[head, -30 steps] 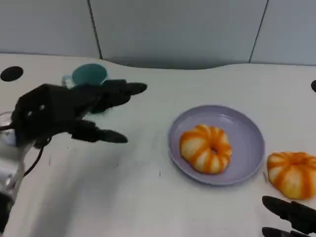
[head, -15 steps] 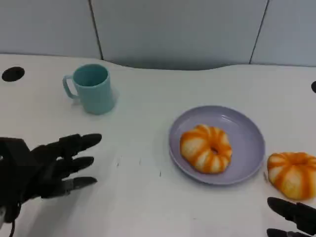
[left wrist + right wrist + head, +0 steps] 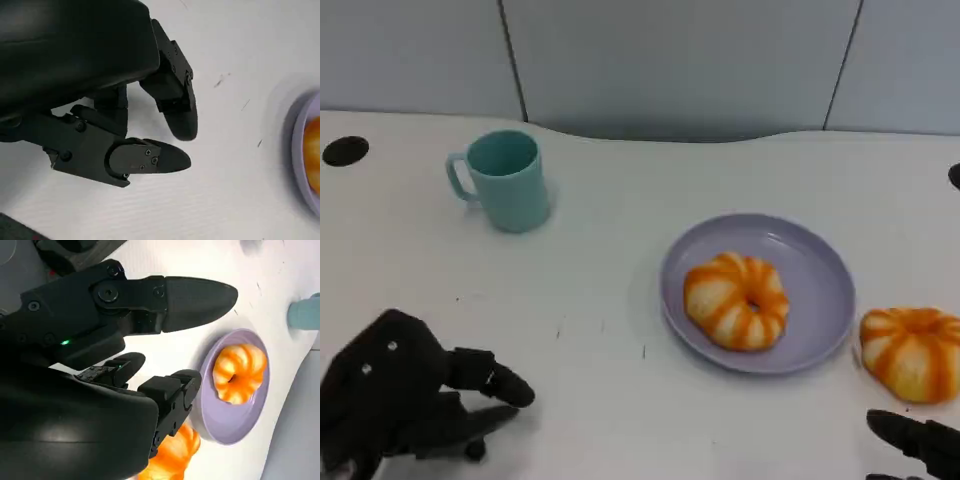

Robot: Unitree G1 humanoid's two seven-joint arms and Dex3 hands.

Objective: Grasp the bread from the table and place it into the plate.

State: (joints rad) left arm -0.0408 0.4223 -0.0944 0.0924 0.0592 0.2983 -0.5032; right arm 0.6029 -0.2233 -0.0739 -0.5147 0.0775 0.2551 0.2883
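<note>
One bread in the plate, one left on the tabletop by the right hand

A round, ridged, orange-and-cream striped bread [image 3: 915, 352] is seen lying on the white tabletop [image 3: 620, 300], just beside the rim of the shallow lilac plate [image 3: 820, 265], in which a second bread of the same kind [image 3: 736, 299] already rests. The right hand [image 3: 918, 442] is poised near the loose bread, empty, its fingers spread. The left hand [image 3: 405, 398] is held low, well apart from the plate, its fingers curled in on nothing. The bread is judged light, soft and easily dented; it is best taken across its domed sides with gentle pressure. A smooth teal mug [image 3: 505, 180] stands upright at the far left.
</note>
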